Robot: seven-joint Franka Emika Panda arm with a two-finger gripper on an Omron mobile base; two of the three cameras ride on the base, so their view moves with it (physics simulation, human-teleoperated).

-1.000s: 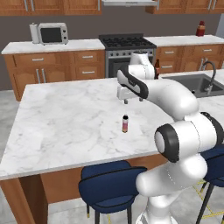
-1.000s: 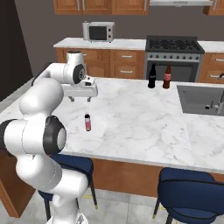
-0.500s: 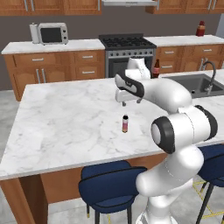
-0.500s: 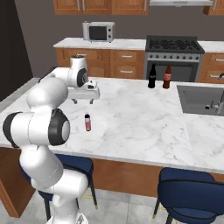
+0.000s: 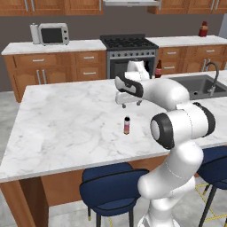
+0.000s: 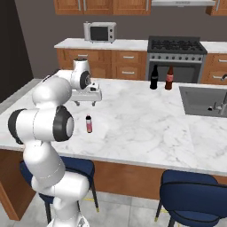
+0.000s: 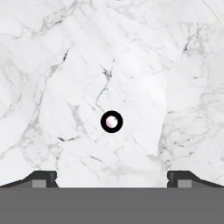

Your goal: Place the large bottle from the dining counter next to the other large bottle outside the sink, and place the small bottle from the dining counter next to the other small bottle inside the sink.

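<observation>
The small bottle point(image 5: 127, 125), pink-red with a dark cap, stands upright on the marbled table point(image 5: 66, 119). The black large bottle point(image 6: 154, 77) and the red-brown other large bottle point(image 6: 169, 78) stand side by side near the dark sink point(image 6: 199, 101).

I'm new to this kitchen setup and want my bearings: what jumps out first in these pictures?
The white arm, bent over the dining counter, holds its gripper with jaws spread wide above the small bottle, which stands upright and alone. From the hand view the small bottle is a dark-ringed dot between the fingertips. The large bottle and the other large bottle stand together near the sink.
</observation>
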